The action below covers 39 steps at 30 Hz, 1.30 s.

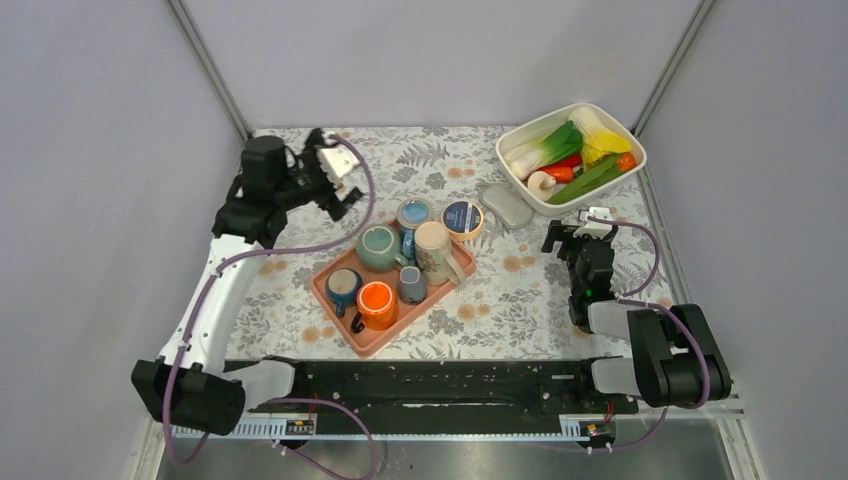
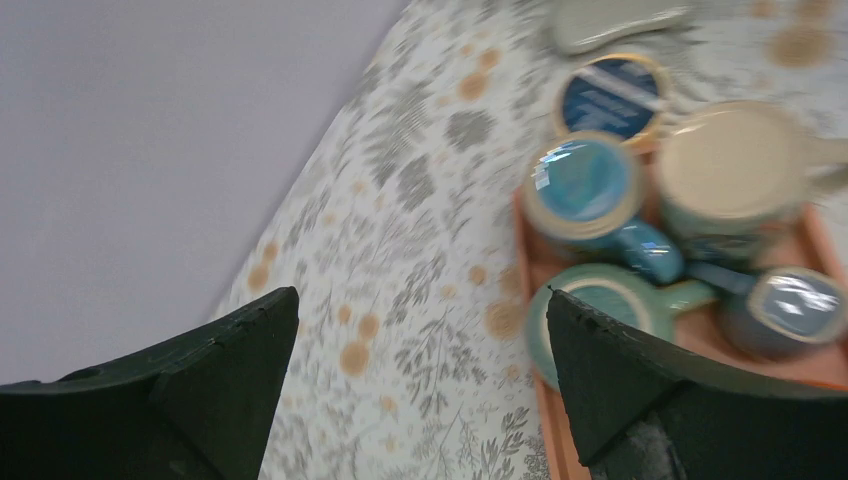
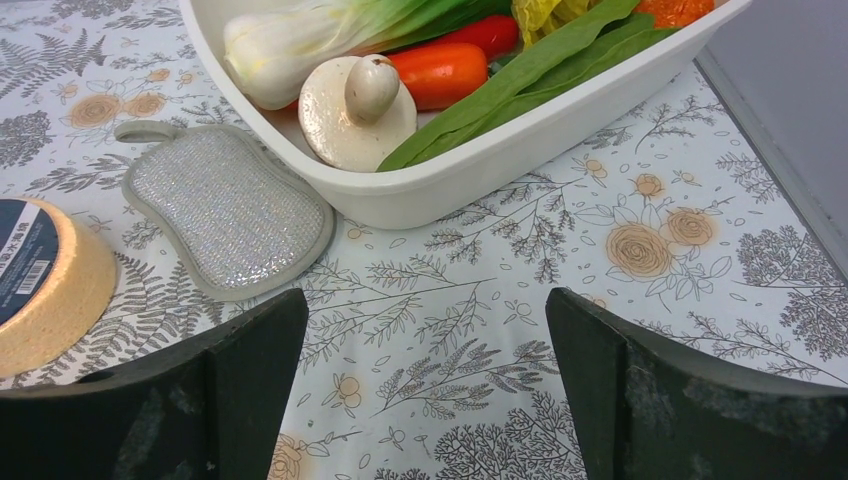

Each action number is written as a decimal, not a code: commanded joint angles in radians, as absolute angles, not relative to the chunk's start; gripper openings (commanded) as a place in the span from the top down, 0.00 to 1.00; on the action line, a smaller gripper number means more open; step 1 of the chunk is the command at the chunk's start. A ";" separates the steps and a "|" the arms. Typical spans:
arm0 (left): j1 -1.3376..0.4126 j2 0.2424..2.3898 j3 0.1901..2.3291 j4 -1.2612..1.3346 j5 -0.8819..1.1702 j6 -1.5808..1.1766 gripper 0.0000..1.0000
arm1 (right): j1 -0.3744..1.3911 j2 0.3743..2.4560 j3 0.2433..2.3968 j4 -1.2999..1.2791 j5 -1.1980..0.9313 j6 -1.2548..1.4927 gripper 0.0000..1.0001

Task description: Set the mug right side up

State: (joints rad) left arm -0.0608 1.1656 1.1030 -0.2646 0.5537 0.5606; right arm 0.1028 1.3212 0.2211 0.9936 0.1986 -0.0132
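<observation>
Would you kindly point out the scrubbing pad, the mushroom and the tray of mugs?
scrubbing pad [image 3: 225, 210], right wrist view, middle of its silvery face
mushroom [image 3: 340, 130], right wrist view, pale underside of its cap
tray [image 1: 372, 345], top view, rim at its near corner

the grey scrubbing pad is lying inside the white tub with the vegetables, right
No. The grey scrubbing pad lies on the floral tablecloth outside the white tub, close beside its wall, as the right wrist view shows. The vegetables are inside the tub.
</observation>
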 commanded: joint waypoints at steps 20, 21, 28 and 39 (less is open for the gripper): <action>-1.070 1.898 1.827 -1.178 -0.033 1.200 0.17 | 0.100 1.296 0.263 0.950 0.153 -0.044 0.02; -1.069 1.912 1.829 -1.179 -0.044 1.204 0.18 | 0.100 1.296 0.266 0.946 0.154 -0.044 0.02; -1.053 2.009 1.849 -1.185 -0.091 1.213 0.32 | 0.100 1.299 0.278 0.925 0.152 -0.045 0.02; -1.046 2.093 1.870 -1.167 -0.120 1.199 0.62 | 0.100 1.300 0.281 0.922 0.154 -0.046 0.01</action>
